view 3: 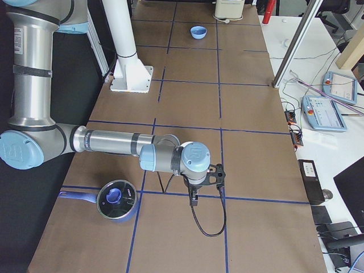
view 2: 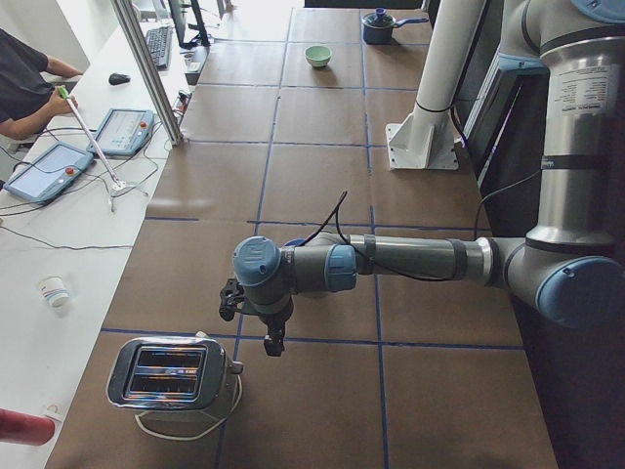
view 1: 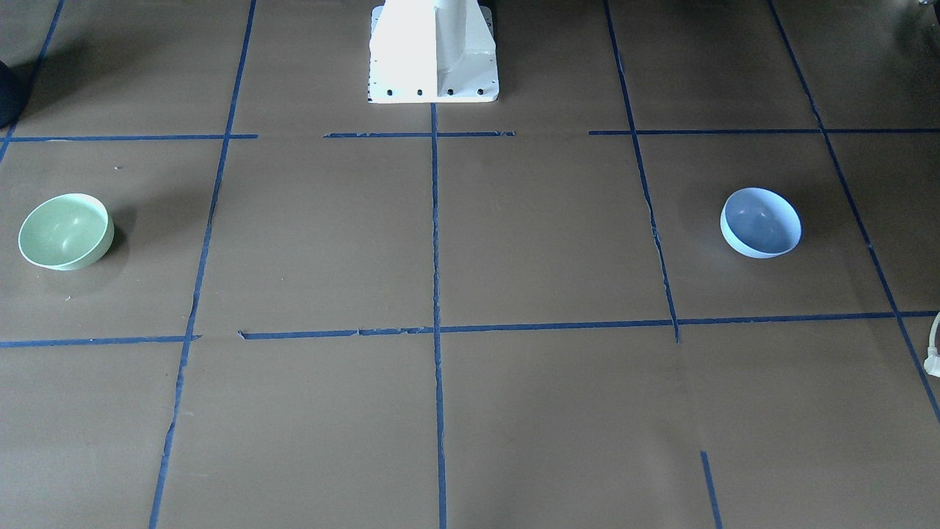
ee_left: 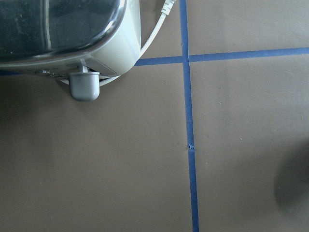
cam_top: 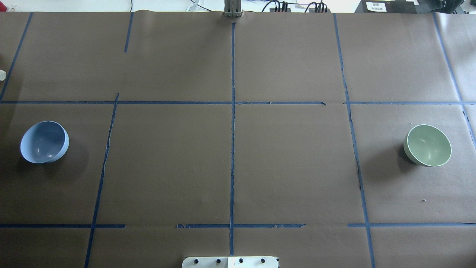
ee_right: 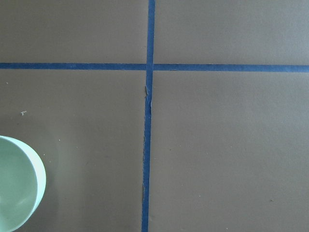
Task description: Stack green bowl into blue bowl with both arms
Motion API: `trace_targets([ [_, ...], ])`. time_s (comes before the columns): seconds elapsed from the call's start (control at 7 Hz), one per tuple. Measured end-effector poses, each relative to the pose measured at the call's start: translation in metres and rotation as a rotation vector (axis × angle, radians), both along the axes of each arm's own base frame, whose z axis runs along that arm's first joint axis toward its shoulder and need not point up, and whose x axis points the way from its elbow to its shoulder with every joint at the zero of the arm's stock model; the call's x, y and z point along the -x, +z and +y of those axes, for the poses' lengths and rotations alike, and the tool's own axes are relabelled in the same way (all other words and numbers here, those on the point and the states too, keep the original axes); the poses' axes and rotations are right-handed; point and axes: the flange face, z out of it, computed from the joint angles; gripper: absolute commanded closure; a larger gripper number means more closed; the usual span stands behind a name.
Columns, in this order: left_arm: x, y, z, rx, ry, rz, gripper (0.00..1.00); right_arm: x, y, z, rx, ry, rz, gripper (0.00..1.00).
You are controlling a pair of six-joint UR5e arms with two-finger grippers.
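Plastic, smooth, round green bowl (cam_top: pixel 427 146) | blue bowl (cam_top: pixel 44 142) alike, well apart | left gripper (view 2: pixel 275 342), right gripper (view 3: pixel 193 199): empty, open or closed cannot tell

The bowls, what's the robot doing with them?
Nothing yet. The green bowl and the blue bowl sit far apart on the table, untouched. The left arm hangs near a toaster at one end, the right arm near a lidded pot at the other.
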Motion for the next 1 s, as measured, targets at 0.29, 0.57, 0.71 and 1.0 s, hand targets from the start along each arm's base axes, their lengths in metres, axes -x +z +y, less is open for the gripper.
trace_targets([
  [0.29, 0.0000, -0.0005, -0.0001, -0.001, 0.000, 0.000, 0.00, -0.0007, -0.0017, -0.0004, -0.001, 0.004, 0.000, 0.00],
  [0.57, 0.0001, -0.0005, -0.0001, -0.001, 0.000, -0.002, 0.00, -0.0020, -0.0033, -0.0006, -0.003, 0.008, 0.000, 0.00],
  [0.71, 0.0004, 0.0001, 0.0000, -0.001, 0.000, -0.006, 0.00, -0.0027, -0.0038, -0.0006, -0.004, 0.009, 0.000, 0.00],
  [1.0, 0.0009, 0.0005, 0.0000, 0.000, 0.000, -0.013, 0.00, -0.0038, -0.0042, -0.0004, -0.005, 0.012, 0.000, 0.00],
])
